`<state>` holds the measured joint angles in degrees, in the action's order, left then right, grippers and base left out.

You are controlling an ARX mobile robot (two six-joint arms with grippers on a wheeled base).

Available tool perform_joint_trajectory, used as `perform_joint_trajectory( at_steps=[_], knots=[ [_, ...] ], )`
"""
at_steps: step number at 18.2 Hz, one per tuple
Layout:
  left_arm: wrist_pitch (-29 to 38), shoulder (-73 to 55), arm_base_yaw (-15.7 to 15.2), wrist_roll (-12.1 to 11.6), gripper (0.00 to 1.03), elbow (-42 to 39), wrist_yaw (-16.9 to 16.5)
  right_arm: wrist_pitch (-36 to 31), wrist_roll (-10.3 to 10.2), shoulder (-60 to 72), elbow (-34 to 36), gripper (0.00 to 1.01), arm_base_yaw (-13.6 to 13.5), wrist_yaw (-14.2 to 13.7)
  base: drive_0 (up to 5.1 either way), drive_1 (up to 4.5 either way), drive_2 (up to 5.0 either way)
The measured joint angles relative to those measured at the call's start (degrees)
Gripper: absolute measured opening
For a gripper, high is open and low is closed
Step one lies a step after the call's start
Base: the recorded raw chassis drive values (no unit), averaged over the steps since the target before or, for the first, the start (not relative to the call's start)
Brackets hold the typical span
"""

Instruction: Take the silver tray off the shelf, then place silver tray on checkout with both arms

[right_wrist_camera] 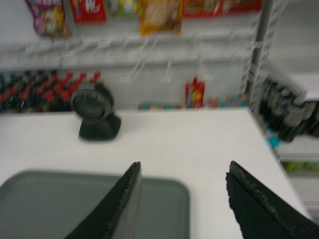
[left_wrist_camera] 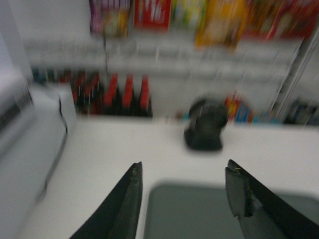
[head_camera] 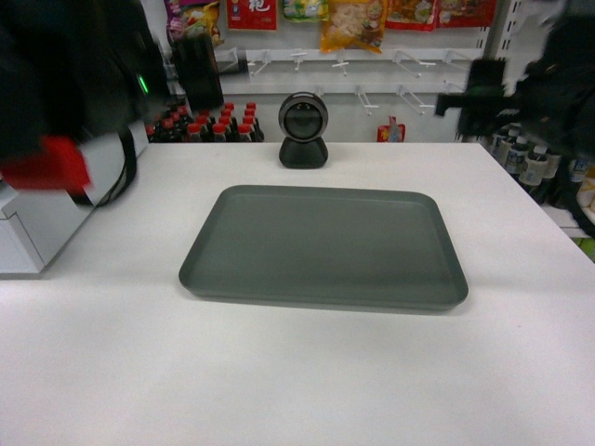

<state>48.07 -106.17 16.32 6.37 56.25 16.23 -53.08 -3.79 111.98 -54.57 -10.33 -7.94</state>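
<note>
Silver tray (head_camera: 325, 243) flat on checkout (head_camera: 279, 372), clear of both grippers.
No legible writing on tray or round black device (head_camera: 303, 130). Left gripper (left_wrist_camera: 183, 172) and right gripper (right_wrist_camera: 183, 172) raised above the counter, fingers spread, nothing held.

1. The right gripper (right_wrist_camera: 182, 199) hangs above the desk (right_wrist_camera: 199, 144), its two black fingers (right_wrist_camera: 119, 209) spread wide with nothing between them.
2. The silver tray (right_wrist_camera: 60, 204) lies flat on the desk, clear of the gripper.
3. A round black device (right_wrist_camera: 94, 112) stands beyond the tray, apart from it.
4. Red-capped bottles (right_wrist_camera: 45, 89) and hanging snack packets (right_wrist_camera: 159, 15) fill the blurred background.
</note>
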Motion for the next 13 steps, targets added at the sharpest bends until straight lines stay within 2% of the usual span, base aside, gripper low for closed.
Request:
perform_joint_trajectory(
  at_steps=[1,2,4,5,9,11,13],
  knots=[
    [7.5,5.7,-1.2,-2.4,0.40,-5.2,-2.0,-8.2,1.3,-2.3,7.1,0.41,0.7,-0.7,0.0,0.00,0.0],
    [11.0,8.6,-2.7,-3.8,0.30,-10.1,-2.6,-12.2,2.0,-3.3,12.9,0.32,1.6,-0.6,0.0,0.00,0.0],
    [11.9,10.1,-5.4,-5.0,0.09,-21.4,-4.1,-16.0,2.6,-7.5,21.7,0.10,3.3,0.1,0.0,0.00,0.0],
    [12.1,10.6,-5.8,-5.2,0.00,-25.2,-5.0,-14.3,2.9,-11.4,23.8,0.02,3.5,0.6,0.0,0.00,0.0],
    [15.0,24.6,-8.9,-5.4,0.01,-35.8,-8.7,-14.2,3.3,-25.0,35.3,0.03,5.5,2.9,0.0,0.00,0.0],
    [17.9,25.0,-9.9,-5.4,0.01,-40.7,-9.5,-13.1,3.3,-28.3,38.9,0.03,6.3,3.6,0.0,0.00,0.0],
    [16.1,27.6,-10.8,-5.4,0.01,-44.5,-10.5,-12.1,3.4,-33.4,41.8,0.03,6.6,4.2,0.0,0.00,0.0]
  ],
)
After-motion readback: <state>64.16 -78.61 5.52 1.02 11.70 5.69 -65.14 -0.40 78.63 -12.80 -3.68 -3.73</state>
